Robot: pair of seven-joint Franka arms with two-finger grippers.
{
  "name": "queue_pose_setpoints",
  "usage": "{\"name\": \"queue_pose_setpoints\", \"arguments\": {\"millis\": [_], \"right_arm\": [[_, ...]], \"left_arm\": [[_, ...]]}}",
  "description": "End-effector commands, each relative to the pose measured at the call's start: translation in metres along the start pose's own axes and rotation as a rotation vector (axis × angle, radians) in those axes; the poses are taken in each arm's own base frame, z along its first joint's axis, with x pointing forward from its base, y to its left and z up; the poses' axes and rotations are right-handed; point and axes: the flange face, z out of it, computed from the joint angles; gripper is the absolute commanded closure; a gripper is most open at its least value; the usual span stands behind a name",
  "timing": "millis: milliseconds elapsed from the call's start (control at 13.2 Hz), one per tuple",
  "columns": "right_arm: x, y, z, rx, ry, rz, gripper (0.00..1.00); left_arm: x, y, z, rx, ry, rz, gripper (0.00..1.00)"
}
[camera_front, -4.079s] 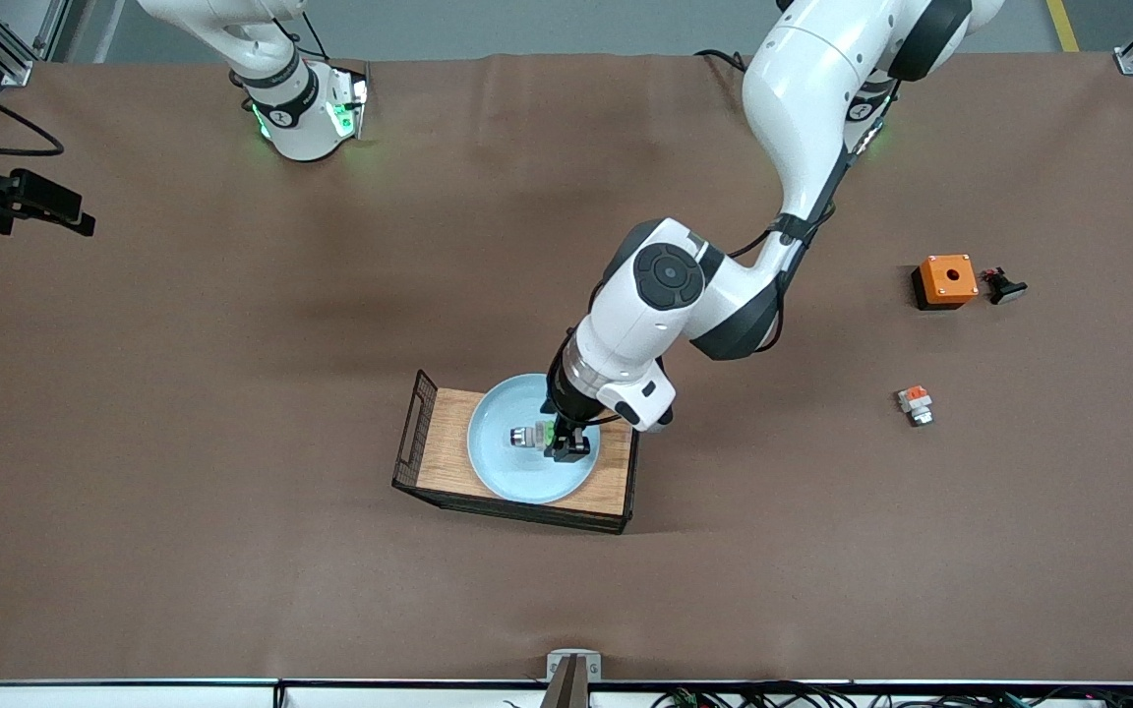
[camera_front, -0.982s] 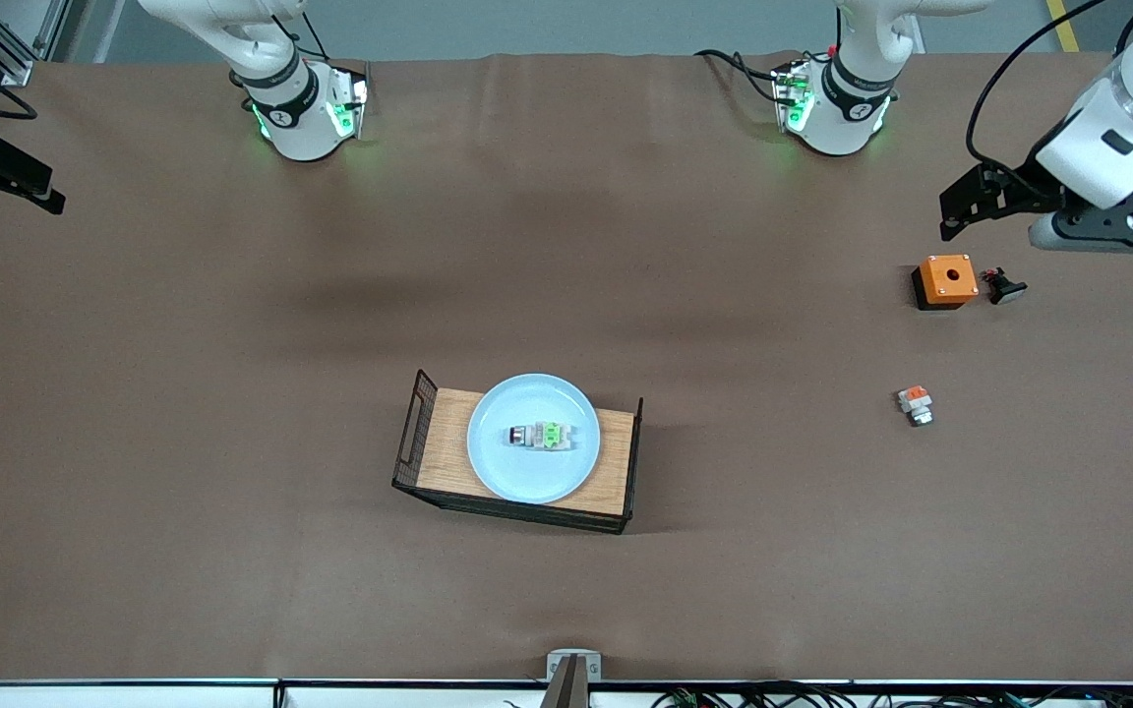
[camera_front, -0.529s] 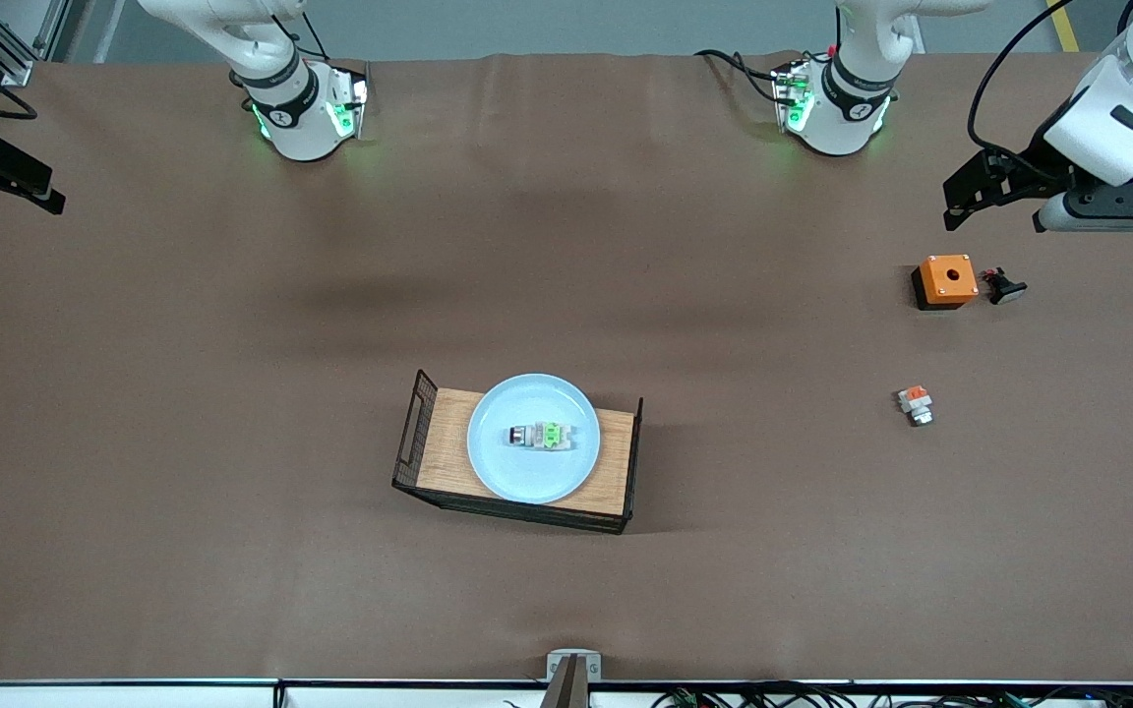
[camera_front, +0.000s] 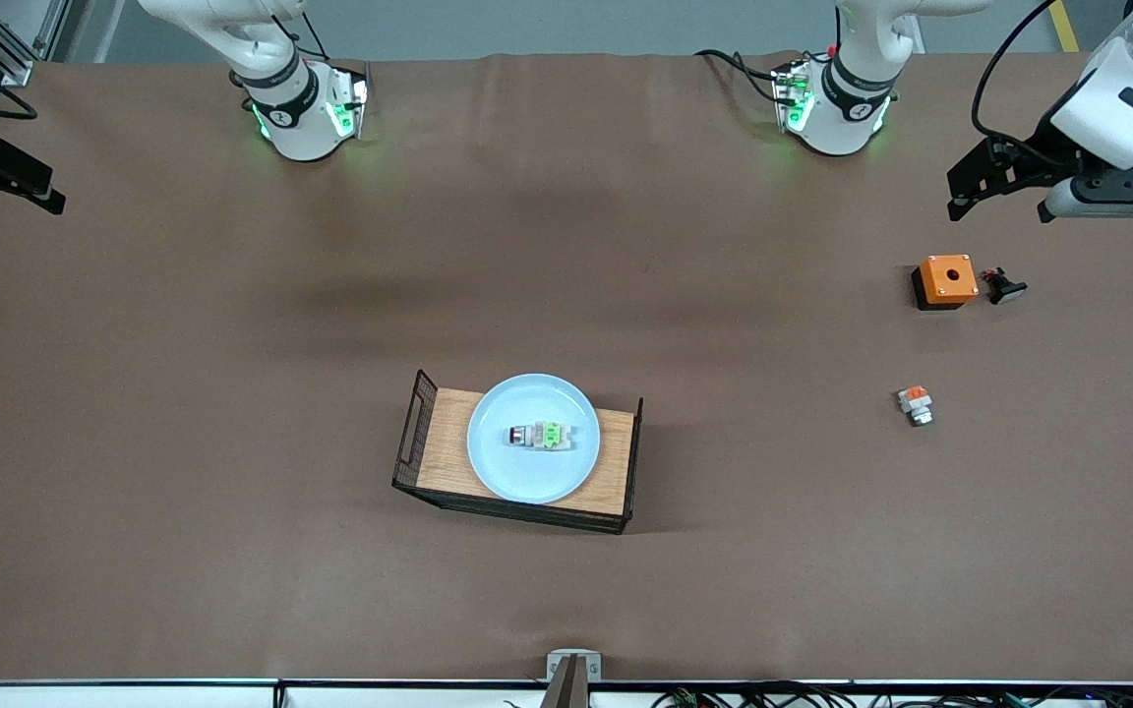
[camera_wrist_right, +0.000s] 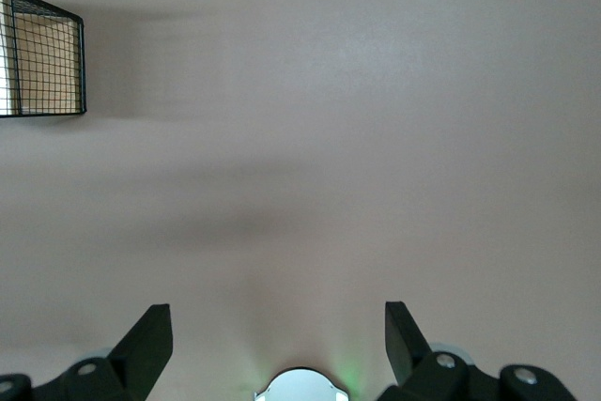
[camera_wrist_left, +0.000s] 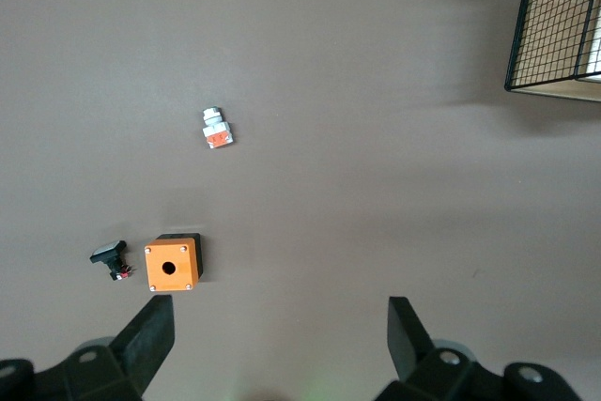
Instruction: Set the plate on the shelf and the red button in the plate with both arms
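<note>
The brown counter [camera_front: 232,413] carries everything here. Largest on it is a wooden tray [camera_front: 448,452] with black wire ends, standing at the middle of the counter. On the tray rests the plate [camera_front: 527,472], pale blue and round, and on the plate's middle lies the red button [camera_front: 539,436], on its side (green block toward the left arm's end of the counter).

The left gripper [camera_wrist_left: 282,335] hangs in the air over the left arm's end of the counter, its jaws spread wide and empty; the arm waits there. The right gripper [camera_wrist_right: 279,335] is up at the right arm's end, over bare counter, jaws likewise spread and holding nothing, and that arm waits too.

Toward the left arm's end sits an orange box [camera_front: 946,280] with a hole in its top. Just beside it lies a black-stemmed button [camera_front: 1003,286] with a pale cap. Nearer the front camera than both, well apart from them, lies a small white part [camera_front: 915,404] with an orange block.
</note>
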Motion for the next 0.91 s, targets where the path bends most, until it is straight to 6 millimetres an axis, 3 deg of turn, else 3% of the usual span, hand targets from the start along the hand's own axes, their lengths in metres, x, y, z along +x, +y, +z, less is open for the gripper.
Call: {"name": "queue_pose_setpoints", "arguments": {"millis": [0,831], "right_arm": [[-0.0020,-0.0013,-0.0045,-0.004,0.001,0.001,0.00],[-0.0027,-0.0025,-0.0059,-0.013,0.004,-0.003,0.00]], "left_arm": [[-0.0108,-0.0023,-0.0049,0.022,-0.001,0.035,0.00],[-0.0144,-0.0026,-0.0056,0.066,0.005,0.068,0.00]]}}
